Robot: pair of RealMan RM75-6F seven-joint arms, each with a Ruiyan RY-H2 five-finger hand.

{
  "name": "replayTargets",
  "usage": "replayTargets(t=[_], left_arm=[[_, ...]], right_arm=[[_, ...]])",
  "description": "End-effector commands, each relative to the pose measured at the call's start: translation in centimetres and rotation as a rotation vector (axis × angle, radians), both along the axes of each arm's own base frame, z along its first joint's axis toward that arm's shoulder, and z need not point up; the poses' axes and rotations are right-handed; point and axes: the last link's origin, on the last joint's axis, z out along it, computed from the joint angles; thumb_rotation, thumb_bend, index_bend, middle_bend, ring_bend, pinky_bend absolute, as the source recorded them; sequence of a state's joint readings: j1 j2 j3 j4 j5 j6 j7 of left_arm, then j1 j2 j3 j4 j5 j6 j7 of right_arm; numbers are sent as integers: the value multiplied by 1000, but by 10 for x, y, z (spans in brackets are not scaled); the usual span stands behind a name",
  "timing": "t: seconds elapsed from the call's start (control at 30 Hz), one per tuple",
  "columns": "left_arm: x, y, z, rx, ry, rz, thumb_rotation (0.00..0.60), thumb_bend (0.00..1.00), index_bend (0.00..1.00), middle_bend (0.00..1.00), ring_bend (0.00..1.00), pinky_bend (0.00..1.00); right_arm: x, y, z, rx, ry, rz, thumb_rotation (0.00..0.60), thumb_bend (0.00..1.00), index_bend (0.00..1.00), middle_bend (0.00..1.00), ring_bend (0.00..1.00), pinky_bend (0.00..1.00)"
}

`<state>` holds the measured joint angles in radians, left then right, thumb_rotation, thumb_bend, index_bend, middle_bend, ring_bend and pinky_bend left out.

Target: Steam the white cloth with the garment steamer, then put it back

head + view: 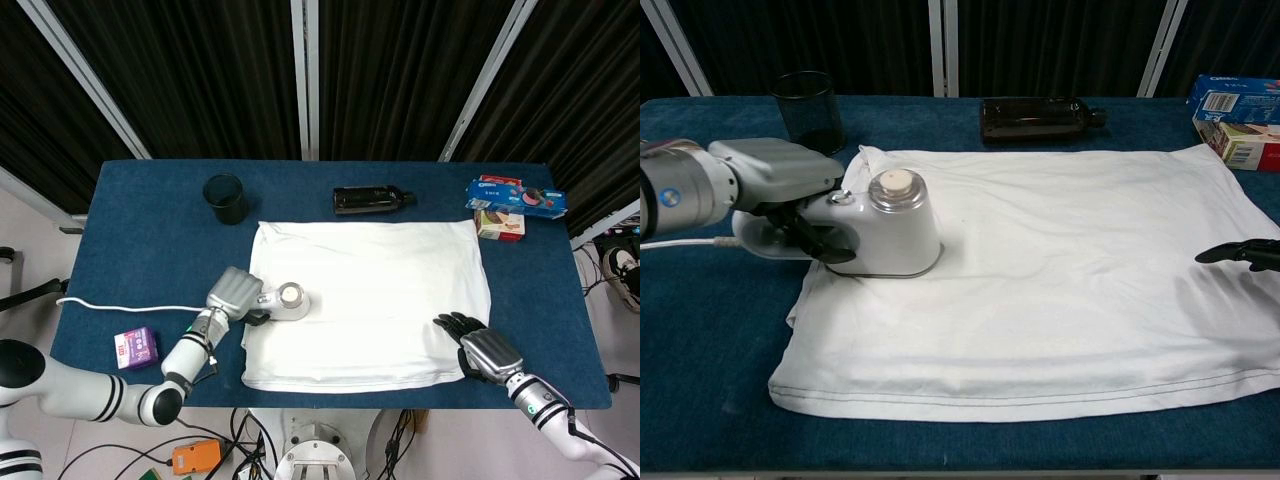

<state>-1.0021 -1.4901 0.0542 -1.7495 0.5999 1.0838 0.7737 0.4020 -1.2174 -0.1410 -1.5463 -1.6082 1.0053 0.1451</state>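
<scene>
Right hand (478,345) rests on the near right corner of the white cloth (1060,260), fingers spread flat, mostly cut off in the chest view. Left hand (780,180) grips the garment steamer (885,235) on the cloth's left edge, fingers wrapped around its handle, partly hidden.

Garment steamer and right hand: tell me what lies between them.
Only bare white cloth lies between the garment steamer and the right hand; both views show it.
</scene>
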Motion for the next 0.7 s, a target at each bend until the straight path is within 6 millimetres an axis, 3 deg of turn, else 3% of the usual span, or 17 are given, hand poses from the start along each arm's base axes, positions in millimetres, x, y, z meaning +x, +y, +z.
replayTargets(t=[0.03, 0.3, 0.5, 0.7], left_arm=[[-17, 0, 19, 45, -18, 42, 358, 549, 843, 898, 795, 770], [-51, 14, 65, 180, -108, 175, 344, 549, 843, 888, 788, 770], [-77, 27, 67, 218, -118, 268, 341, 535, 804, 841, 746, 769], [-96, 32, 65, 233, -89, 325, 348, 377, 681, 717, 640, 763]], right_arm=[[0, 0, 1, -2, -1, 1, 600, 1000, 114, 119, 60, 175], [2, -4, 13, -54, -23, 1, 600, 1000, 114, 119, 60, 175], [2, -6, 31, -117, -43, 1, 600, 1000, 113, 119, 60, 175], [1, -6, 43, -159, -51, -4, 600, 1000, 113, 119, 61, 175]])
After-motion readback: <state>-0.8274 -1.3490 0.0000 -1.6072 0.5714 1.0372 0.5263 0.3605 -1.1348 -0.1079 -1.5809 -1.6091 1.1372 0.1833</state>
